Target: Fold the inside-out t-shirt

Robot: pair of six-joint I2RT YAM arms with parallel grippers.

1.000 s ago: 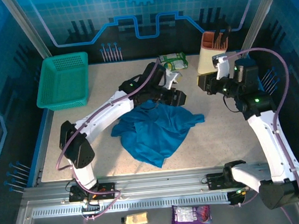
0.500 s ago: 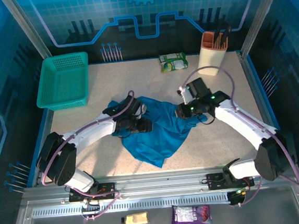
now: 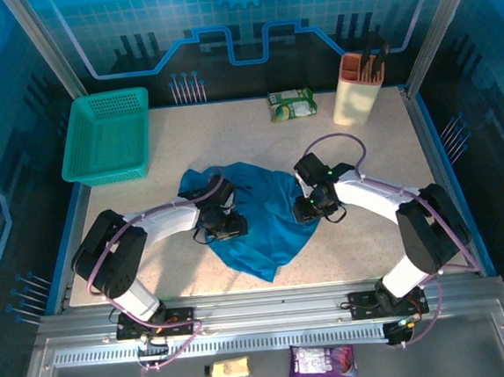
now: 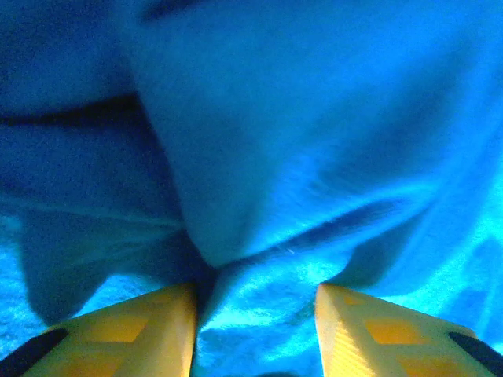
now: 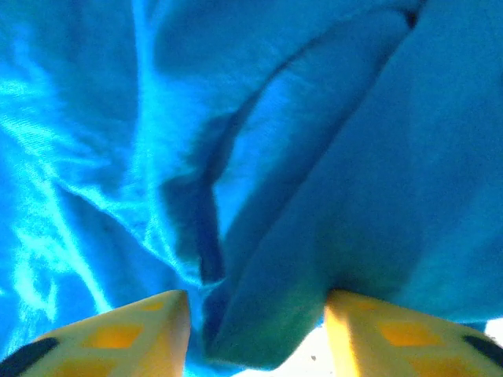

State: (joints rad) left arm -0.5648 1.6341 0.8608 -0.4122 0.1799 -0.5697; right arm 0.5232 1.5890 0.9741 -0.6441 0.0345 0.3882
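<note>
The inside-out t-shirt (image 3: 263, 218) lies crumpled in a rough heap at the middle of the worktop (image 3: 364, 161), not spread flat and with no fold made yet.

**Hazards**

1. Multi-layer pickup. Both wrist views show stacked ridges and overlapping layers at the fingertips. If a hand closes on more than one layer, a lift would probably drag the whole heap instead of opening the garment.
2. Shallow grip. On the right side the cloth between the fingers is a folded edge, with bare worktop showing just under it. A bite taken this close to the edge may slip out under tension.
3. Uneven pull. The two hands sit on opposite sides of the same heap. If one draws harder than the other, the cloth is likely to twist or bunch further.
4. Unidentified features. No sleeve, collar or hem can be told apart here, so a grasp may land on the wrong part.

**Position relative to the hands**

- The left hand (image 3: 229, 226) is down on the left part of the garment. Its fingers (image 4: 141, 322) stand apart with a raised ridge of cloth between them. It cannot be told whether they pinch it.
- The right hand (image 3: 313, 207) is at the right edge of the garment. Its fingers (image 5: 126, 334) also stand apart, straddling the folded edge. It cannot be told whether they hold it.
</note>
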